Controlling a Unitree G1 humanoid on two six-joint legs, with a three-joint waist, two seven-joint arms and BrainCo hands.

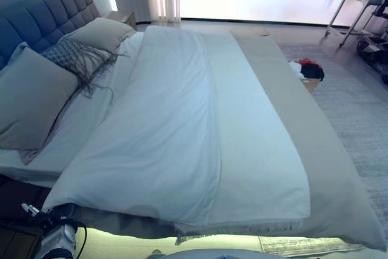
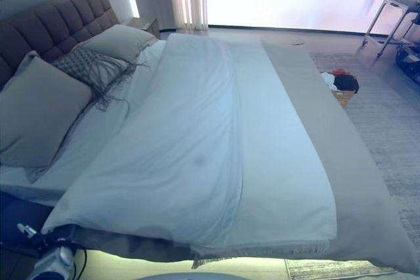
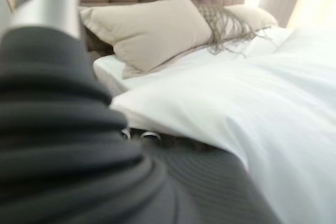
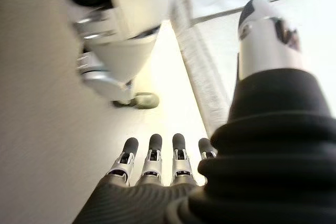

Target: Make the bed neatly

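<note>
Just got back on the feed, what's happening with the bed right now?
Nothing is being handled at this moment. The white duvet lies spread over the bed, with a grey throw along the foot end and three pillows against the headboard. The right hand hangs open over the floor, holding nothing. The left hand is low by the bed's near corner; its fingers can be seen.
</note>
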